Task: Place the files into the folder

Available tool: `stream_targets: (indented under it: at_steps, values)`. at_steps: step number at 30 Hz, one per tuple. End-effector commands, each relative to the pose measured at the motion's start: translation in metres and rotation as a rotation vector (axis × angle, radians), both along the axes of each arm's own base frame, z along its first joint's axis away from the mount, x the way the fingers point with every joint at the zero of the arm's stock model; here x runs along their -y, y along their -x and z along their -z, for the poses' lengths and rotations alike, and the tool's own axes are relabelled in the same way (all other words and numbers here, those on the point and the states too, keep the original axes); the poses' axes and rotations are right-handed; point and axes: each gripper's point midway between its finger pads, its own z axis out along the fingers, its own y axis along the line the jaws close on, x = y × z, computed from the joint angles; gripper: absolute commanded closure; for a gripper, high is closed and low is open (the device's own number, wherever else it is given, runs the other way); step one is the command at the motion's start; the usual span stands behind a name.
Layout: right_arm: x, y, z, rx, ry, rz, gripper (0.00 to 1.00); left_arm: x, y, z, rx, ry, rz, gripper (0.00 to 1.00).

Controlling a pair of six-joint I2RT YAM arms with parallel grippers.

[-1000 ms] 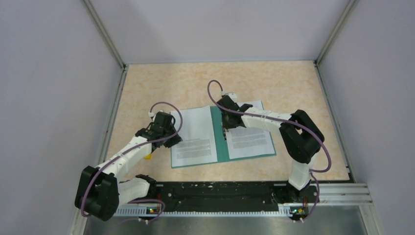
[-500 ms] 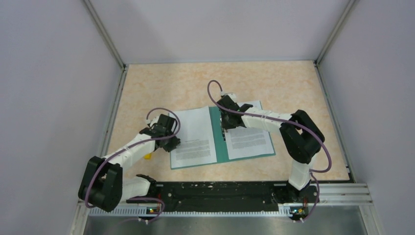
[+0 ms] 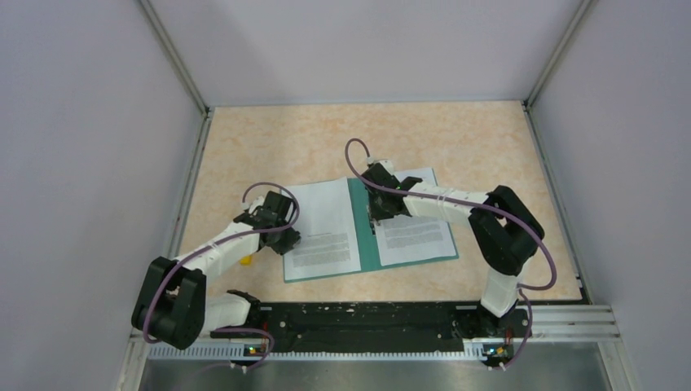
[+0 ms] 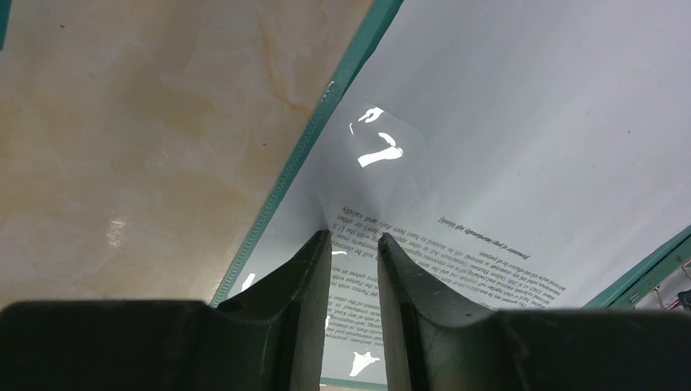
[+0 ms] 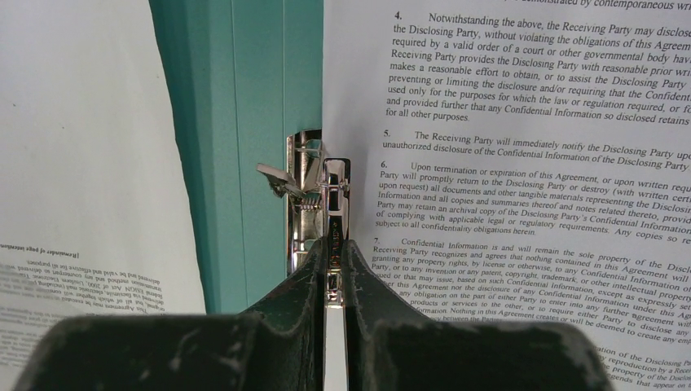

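Note:
The teal folder (image 3: 368, 244) lies open on the table. One printed file (image 3: 326, 220) lies on its left half and another (image 3: 415, 232) on its right half. My left gripper (image 3: 289, 238) is at the folder's left edge. In the left wrist view its fingers (image 4: 354, 236) stand narrowly apart with the tips down on the left file (image 4: 505, 147), which puckers at the tips beside the teal edge (image 4: 326, 106). My right gripper (image 3: 376, 213) is at the spine. In the right wrist view it (image 5: 336, 244) is shut on the metal fastener (image 5: 314, 179), between the teal spine (image 5: 244, 122) and the right file (image 5: 530, 163).
A small yellow object (image 3: 244, 261) lies on the table under my left forearm. Grey walls close in the beige table (image 3: 456, 138) on the left, back and right. A black rail (image 3: 367, 322) runs along the near edge.
My left gripper has moved a little down and toward the near side at the folder's left edge, and its elbow swung in. My right gripper has barely moved.

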Motion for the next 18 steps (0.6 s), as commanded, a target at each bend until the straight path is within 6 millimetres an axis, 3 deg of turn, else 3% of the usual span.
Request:
stream_targets:
  at_steps: [1,18]
  values:
    - [-0.0034,0.0026,-0.0185,0.034,-0.029,-0.013,0.98,-0.0042,0.0004,0.0052,-0.009,-0.013,-0.03,0.67]
    - [-0.0038,0.0059,-0.0231,0.118,-0.098,-0.01,0.89,-0.0045,-0.0028,0.0055,-0.016,-0.021,-0.037,0.67]
